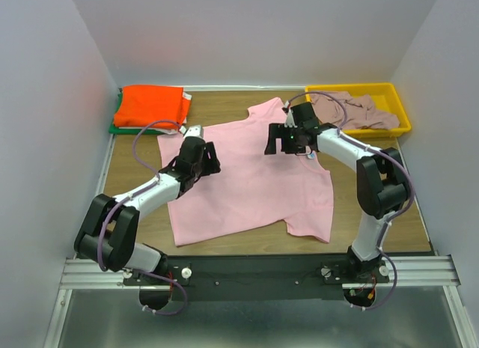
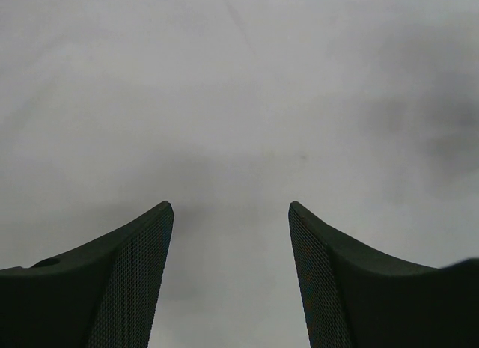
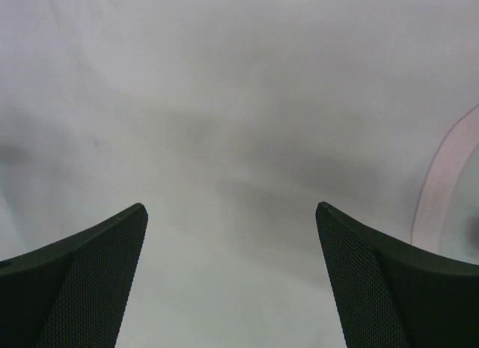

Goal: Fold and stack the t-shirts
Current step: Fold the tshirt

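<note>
A light pink t-shirt (image 1: 251, 185) lies spread flat in the middle of the table. My left gripper (image 1: 209, 163) hangs over its lower body, jaws open, and plain cloth (image 2: 239, 101) fills the wrist view with nothing between the fingers. My right gripper (image 1: 274, 142) stands open over the shirt near its collar, fingers wide apart above cloth (image 3: 224, 101); a curved pink hem (image 3: 441, 183) shows at the right edge. At the back left, a folded orange t-shirt (image 1: 152, 105) rests on a green one (image 1: 117, 128). A dusty mauve t-shirt (image 1: 352, 108) lies crumpled in the tray.
The yellow plastic tray (image 1: 402, 114) sits at the back right corner. White walls close in the table on three sides. Bare wood (image 1: 131, 168) shows left of the pink shirt and along the front edge.
</note>
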